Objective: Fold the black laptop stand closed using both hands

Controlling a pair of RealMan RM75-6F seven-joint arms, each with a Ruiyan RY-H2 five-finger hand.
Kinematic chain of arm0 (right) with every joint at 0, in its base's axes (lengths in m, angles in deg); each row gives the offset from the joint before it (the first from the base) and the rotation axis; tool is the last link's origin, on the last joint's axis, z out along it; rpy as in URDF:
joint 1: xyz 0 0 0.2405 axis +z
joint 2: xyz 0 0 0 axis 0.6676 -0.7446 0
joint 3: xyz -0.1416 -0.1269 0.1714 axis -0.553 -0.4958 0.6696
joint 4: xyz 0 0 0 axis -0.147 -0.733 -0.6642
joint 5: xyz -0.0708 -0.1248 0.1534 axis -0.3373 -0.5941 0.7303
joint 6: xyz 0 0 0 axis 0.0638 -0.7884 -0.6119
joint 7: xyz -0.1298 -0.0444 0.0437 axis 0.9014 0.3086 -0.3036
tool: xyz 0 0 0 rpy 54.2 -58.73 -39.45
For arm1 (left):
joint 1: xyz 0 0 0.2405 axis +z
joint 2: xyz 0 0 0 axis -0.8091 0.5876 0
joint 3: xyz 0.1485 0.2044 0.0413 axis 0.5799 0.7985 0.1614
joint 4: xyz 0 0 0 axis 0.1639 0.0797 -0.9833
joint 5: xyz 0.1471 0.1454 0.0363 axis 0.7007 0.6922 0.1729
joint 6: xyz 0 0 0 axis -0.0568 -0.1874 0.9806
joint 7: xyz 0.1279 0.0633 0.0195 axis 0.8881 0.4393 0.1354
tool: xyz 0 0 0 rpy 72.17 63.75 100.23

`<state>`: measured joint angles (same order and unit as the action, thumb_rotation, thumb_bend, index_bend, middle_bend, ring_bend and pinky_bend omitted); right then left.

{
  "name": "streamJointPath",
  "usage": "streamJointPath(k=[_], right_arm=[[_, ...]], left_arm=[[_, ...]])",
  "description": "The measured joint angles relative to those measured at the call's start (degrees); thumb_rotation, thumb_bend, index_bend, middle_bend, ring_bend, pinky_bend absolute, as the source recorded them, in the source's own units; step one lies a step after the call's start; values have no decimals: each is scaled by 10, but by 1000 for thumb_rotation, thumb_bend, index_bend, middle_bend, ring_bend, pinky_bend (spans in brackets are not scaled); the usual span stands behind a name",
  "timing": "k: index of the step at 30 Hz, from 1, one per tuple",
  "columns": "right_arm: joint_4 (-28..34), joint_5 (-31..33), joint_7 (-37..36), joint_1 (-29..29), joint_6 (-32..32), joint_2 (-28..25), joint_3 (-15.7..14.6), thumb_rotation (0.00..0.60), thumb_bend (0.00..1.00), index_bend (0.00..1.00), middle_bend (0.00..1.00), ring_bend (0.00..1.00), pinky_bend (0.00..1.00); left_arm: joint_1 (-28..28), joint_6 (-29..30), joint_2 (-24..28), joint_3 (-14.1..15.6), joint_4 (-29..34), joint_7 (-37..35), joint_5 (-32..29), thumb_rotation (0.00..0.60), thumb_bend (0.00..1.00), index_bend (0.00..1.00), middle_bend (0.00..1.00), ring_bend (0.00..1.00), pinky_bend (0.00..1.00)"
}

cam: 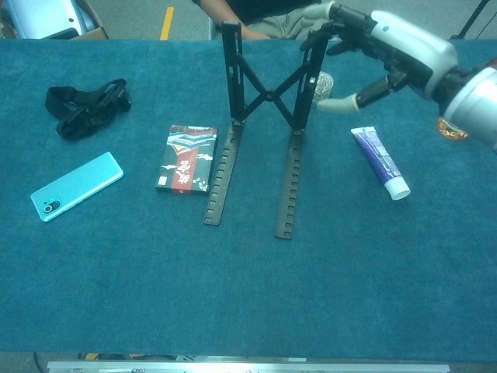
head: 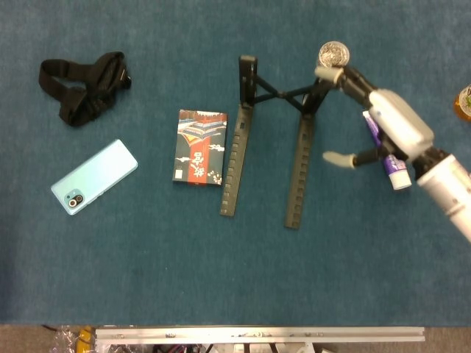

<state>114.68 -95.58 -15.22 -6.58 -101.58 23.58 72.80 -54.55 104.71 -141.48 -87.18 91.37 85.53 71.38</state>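
Currently black laptop stand (cam: pixel 264 124) stands open mid-table, uprights raised. Right hand (cam: pixel 365 54) at its 2 o'clock, fingers spread, tips touching the right upright's top, likely to push it down. Left hand absent.

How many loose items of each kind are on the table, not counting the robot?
Stand: 1
Phone: 1
Strap: 1
Card box: 1
Tube: 1
Shiny round item, kind unclear: 1
Orange item cut off at the right edge: 1
Red item at the far right edge: 1
Total: 8
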Motion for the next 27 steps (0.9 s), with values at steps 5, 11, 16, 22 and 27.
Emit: streamJointPath(k=[5, 11, 16, 22, 27], right_arm=[[34, -47, -25, -19, -19, -33, -30, 600, 125, 102, 238, 43, 163], [65, -88, -56, -36, -36, -68, -61, 600, 126, 91, 238, 43, 163], [80, -114, -76, -41, -43, -84, -80, 600, 125, 91, 238, 43, 163], [91, -139, -102, -40, -48, -101, -95, 600, 125, 91, 238, 43, 163], [91, -149, -110, -35, -47, -107, -101, 600, 125, 90, 238, 43, 163]], left_arm=[[-4, -1, 1, -2, 0, 2, 3, 600, 257, 36, 0, 0, 13], [-12, -9, 3, -3, 1, 6, 8, 600, 257, 36, 0, 0, 12], [-20, -14, 6, -5, 3, 9, 15, 600, 257, 36, 0, 0, 13], [-22, -15, 7, -4, 4, 10, 18, 600, 257, 36, 0, 0, 13], [-22, -14, 9, -3, 3, 9, 19, 600, 257, 36, 0, 0, 12]])
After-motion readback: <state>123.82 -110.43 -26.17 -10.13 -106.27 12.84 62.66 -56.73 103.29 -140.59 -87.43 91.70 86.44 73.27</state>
